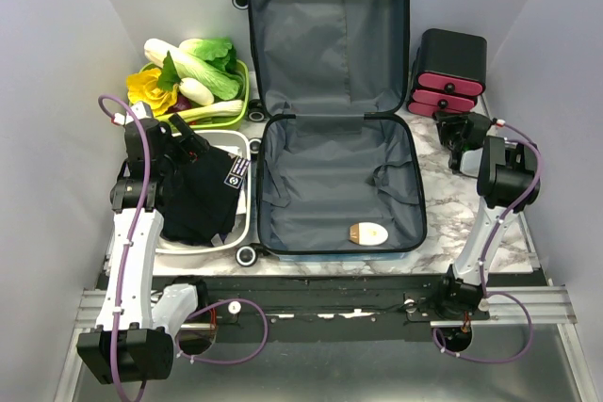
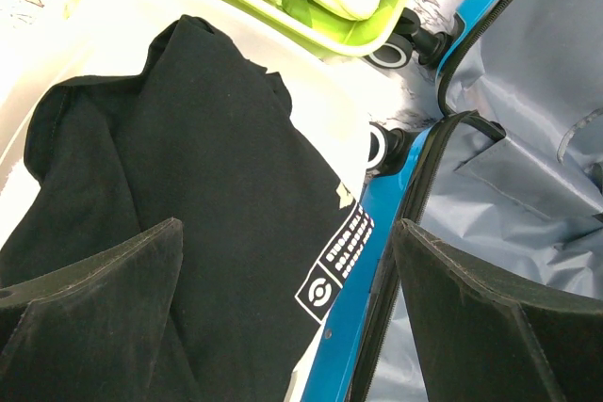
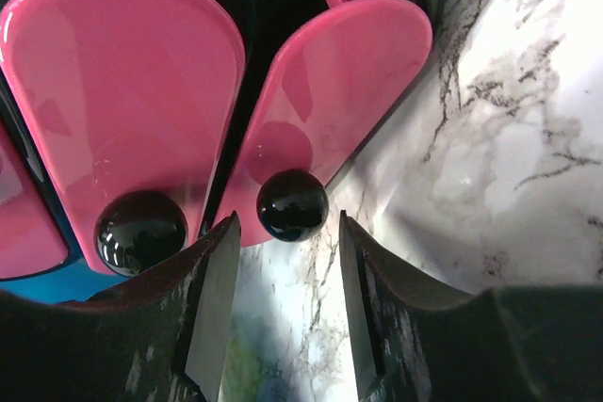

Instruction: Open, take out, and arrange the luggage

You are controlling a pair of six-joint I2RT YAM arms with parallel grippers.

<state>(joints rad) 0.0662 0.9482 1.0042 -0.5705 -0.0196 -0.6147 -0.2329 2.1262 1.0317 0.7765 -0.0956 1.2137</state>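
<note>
The blue luggage [image 1: 334, 129] lies open at the table's middle, its lid [image 1: 330, 35] laid back and its grey-lined base [image 1: 330, 176] nearer me. A small brown-and-white oval object [image 1: 366, 233] lies in the base near the front wall. My left gripper [image 1: 191, 146] is open and empty, hovering over a black garment [image 1: 198, 197] in a white tray [image 1: 247, 152]. In the left wrist view the gripper [image 2: 287, 313] spans the garment [image 2: 188, 185] and the luggage's blue edge [image 2: 377, 251]. My right gripper [image 1: 459, 129] is open and empty, with a black drawer knob [image 3: 292, 204] just ahead of its fingertips.
A black box with pink drawers [image 1: 448, 72] stands at the back right, and its pink fronts [image 3: 122, 91] fill the right wrist view. A green basket of toy vegetables [image 1: 193, 82] sits at the back left. Luggage wheels [image 2: 388, 148] lie beside the tray. Grey walls close both sides.
</note>
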